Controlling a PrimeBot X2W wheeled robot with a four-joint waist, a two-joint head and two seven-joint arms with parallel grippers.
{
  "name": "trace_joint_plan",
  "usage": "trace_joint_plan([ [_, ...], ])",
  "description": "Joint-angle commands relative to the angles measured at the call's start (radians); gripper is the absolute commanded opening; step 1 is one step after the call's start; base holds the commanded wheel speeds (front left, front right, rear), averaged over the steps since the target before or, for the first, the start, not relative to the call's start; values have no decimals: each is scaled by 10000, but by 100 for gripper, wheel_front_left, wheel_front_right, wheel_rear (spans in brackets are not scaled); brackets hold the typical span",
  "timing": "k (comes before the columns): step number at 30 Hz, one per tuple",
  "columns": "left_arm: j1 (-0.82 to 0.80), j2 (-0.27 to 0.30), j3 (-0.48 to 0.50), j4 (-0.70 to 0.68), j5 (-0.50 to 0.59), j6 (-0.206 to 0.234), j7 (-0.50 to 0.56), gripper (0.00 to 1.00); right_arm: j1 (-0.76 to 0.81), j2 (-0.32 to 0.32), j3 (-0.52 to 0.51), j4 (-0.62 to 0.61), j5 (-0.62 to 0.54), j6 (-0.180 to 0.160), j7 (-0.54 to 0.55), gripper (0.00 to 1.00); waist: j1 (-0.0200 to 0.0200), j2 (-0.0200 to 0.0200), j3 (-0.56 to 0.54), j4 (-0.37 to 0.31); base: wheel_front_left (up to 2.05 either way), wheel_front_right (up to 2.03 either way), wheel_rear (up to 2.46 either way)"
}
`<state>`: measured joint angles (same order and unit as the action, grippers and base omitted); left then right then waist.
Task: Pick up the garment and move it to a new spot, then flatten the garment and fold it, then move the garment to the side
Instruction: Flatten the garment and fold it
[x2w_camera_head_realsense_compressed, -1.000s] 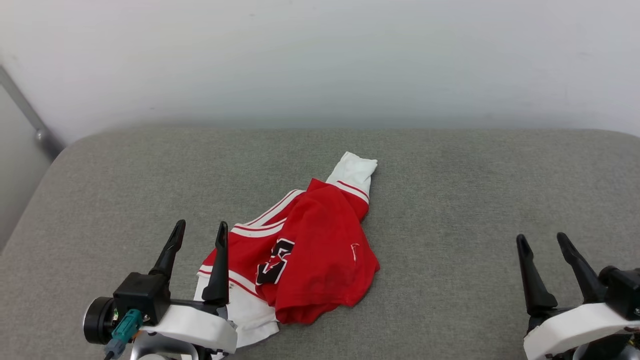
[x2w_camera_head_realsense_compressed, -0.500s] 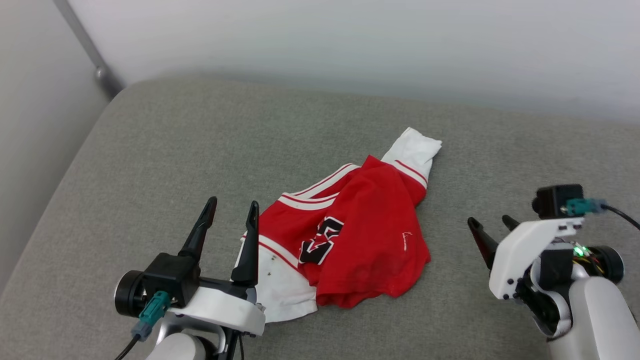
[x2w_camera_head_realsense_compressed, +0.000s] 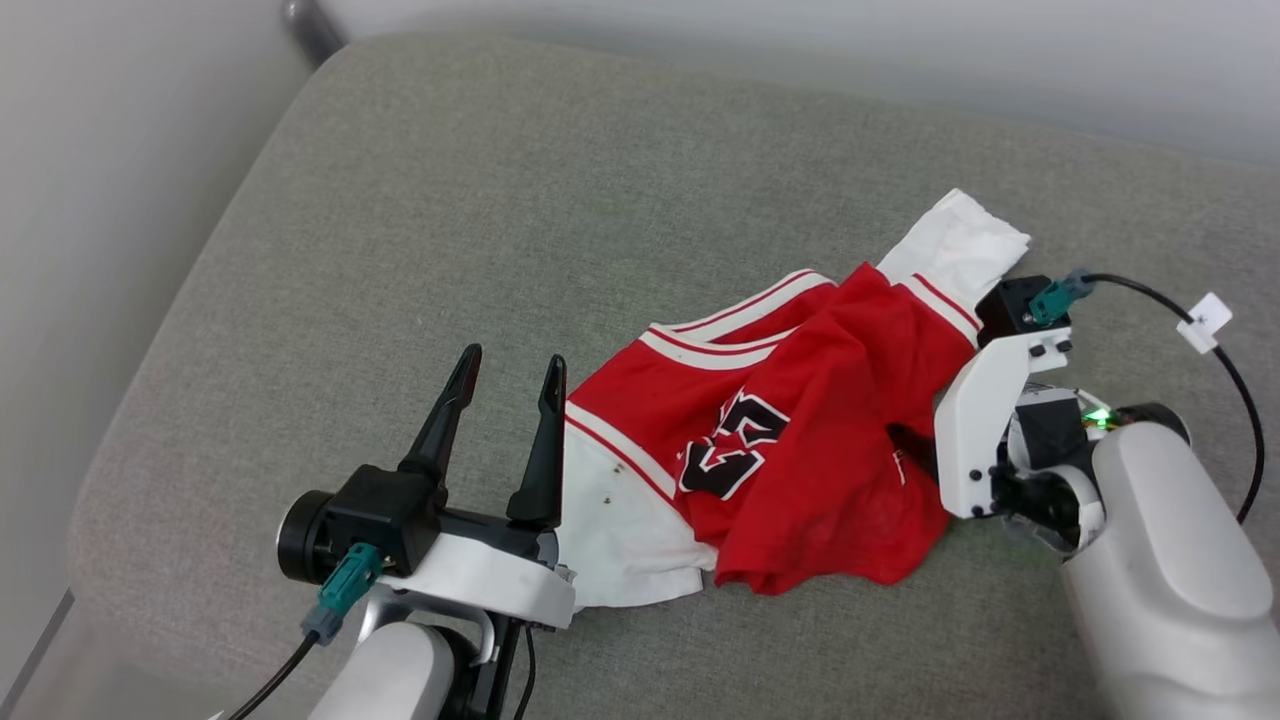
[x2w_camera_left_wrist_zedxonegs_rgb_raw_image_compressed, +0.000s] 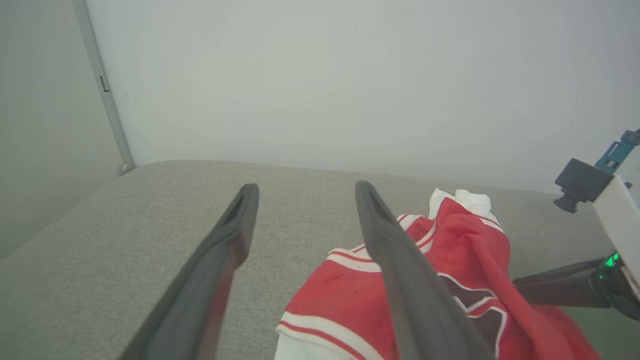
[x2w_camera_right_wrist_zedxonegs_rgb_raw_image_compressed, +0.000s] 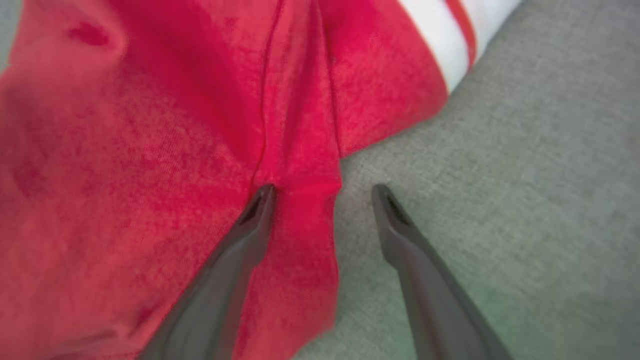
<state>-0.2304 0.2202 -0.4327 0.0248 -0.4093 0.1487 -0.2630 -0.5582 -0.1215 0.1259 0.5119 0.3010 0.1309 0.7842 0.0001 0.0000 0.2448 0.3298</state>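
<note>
One garment (x2w_camera_head_realsense_compressed: 820, 470) (crumpled) on one cushion (x2w_camera_head_realsense_compressed: 450, 200); left gripper (x2w_camera_head_realsense_compressed: 507, 365), right gripper (x2w_camera_right_wrist_zedxonegs_rgb_raw_image_compressed: 323, 190) both spread apart.

Head: high, looks down at garment (x2w_camera_head_realsense_compressed: 830, 480)
Left wrist: low, faces wall (x2w_camera_left_wrist_zedxonegs_rgb_raw_image_compressed: 350, 75)
Right wrist: close over garment
Shared: garment

Red jersey garment (x2w_camera_head_realsense_compressed: 800, 440) is lying crumpled in a loose heap on the grey cushion (x2w_camera_head_realsense_compressed: 400, 220), well in from its left edge and far-left corner. One white sleeve with red-white striped trim is sticking out toward the far side. Another white part is spreading flat on the near side. Part of the black, white-outlined print is showing mid-heap, with a red fold bunching up beside it.
</note>
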Motion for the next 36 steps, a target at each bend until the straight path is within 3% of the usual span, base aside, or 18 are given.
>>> trace_joint_plan([
  [1,-77,-90,66,60,70,-90,-22,100,-79,-26,4,348,-58,-5,38,100,-1,0,153,138,0,0,0],
  [4,-65,-298,232,217,244,-272,-22,100,-70,24,82,1119,20,-8,45,100,-1,0,208,171,0,0,0],
  [5,-40,-331,303,247,297,-326,-22,100,-78,47,132,1325,47,-9,89,91,-1,0,219,165,0,0,0],
  [6,-9,-356,381,286,333,-386,-22,100,-74,71,186,1490,100,-9,120,40,-1,0,224,152,0,0,0],
  [7,23,-395,449,326,387,-431,-22,100,-95,112,201,1621,206,-8,89,4,-1,0,217,131,0,0,0],
  [8,61,-434,499,378,438,-462,-22,100,-122,156,236,1729,274,-8,78,0,-1,0,204,108,0,0,0],
  [15,144,-538,792,580,809,-639,-23,100,-438,-45,841,1392,724,-3,-783,0,-1,0,-130,-195,0,0,0],
  [24,631,-265,1192,634,927,-639,-23,100,674,-937,1293,-1015,1098,-5,-1776,0,-1,0,-847,-1301,0,0,0],
  [30,918,-73,1238,576,896,-605,79,100,3270,-1345,66,-3150,1022,-5,-1674,0,-1,0,-1321,-2105,0,0,0],
  [36,1160,161,1298,318,830,-520,311,100,6376,-381,-1701,-5073,647,-5,-1204,0,-1,0,-1442,-2601,0,0,0],
])
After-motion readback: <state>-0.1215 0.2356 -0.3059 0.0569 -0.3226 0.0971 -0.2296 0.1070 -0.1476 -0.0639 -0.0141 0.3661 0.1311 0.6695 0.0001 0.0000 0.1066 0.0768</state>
